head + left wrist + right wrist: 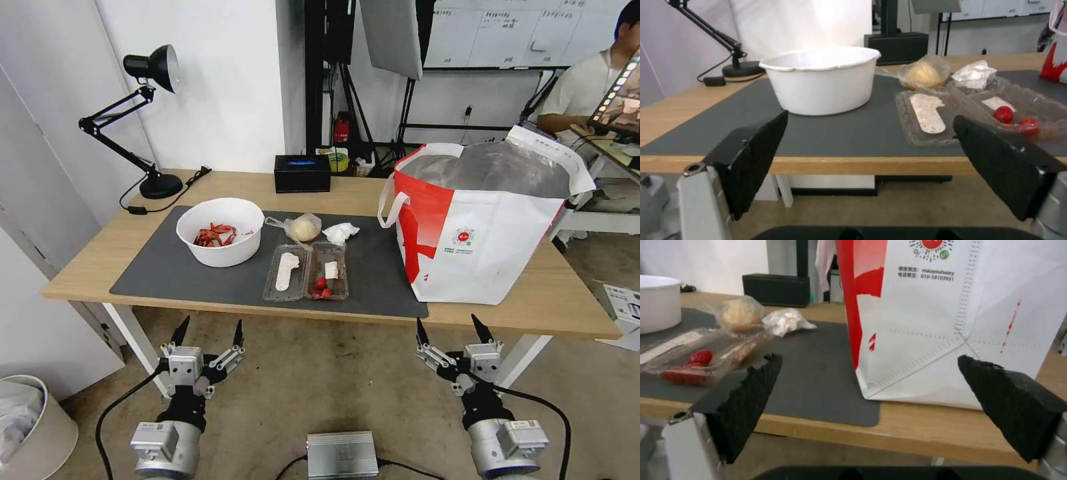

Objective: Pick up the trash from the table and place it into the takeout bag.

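The trash is grouped on the grey mat (200, 280) of the tabletop (87, 267), left of the takeout bag (480, 233), whose mouth is held open for loading. The left tool (208, 331) and right tool (453, 327) are held spread, below the near edge.

The takeout bag (951, 323) carries the readable print. On its white face, under a round red dotted logo (931, 247), a small dark line reads "malaysuhuoxy", as far as the letters can be made out, and beneath it the number "010-58103931". In the head view the same logo shows with lines below it too small to read. The whiteboard (493, 30) behind bears illegible writing.
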You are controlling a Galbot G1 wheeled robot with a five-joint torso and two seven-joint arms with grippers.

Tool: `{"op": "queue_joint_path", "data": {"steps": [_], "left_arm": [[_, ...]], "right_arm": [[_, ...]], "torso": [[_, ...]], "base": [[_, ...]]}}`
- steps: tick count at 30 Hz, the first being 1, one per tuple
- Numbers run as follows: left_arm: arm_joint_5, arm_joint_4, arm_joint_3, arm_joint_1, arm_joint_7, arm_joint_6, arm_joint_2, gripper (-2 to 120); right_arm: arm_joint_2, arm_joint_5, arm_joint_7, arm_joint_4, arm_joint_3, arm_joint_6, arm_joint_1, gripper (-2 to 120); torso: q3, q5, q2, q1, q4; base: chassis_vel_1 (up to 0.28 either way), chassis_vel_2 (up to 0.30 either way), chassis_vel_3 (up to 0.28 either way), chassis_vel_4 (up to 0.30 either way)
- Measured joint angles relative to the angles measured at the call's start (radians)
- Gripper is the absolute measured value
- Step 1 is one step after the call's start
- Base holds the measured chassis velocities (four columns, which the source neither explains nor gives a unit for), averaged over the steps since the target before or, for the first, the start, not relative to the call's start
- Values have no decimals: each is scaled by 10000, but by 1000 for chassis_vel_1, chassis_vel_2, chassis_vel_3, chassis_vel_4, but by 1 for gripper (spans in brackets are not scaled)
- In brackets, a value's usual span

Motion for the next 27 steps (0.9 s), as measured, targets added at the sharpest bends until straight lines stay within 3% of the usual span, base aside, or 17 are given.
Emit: {"op": "queue_joint_path", "data": {"steps": [18,21,22,25,27], "left_arm": [[-43,0,33,-40,-42,32,16,100],[-877,200,659,-788,-897,633,341,100],[-877,200,659,-788,-897,633,341,100],[-1968,482,1493,-1779,-2012,1429,770,100],[-2305,564,1751,-2083,-2350,1677,906,100]], "right_arm": [[-42,21,5,-9,-1,-4,23,100],[-780,561,285,-187,-41,-367,552,100],[-780,561,285,-187,-41,-367,552,100],[-1896,1382,725,-455,-105,-931,1346,100],[-2228,1629,858,-536,-127,-1102,1584,100]], "torso": [[0,0,0,-1,0],[0,1,0,-1,0],[0,1,0,-1,0],[3,1,-1,2,1],[2,4,0,3,0]], "base": [[0,0,0,0],[0,0,0,0],[0,0,0,0],[0,0,0,0],[0,0,0,0]]}}
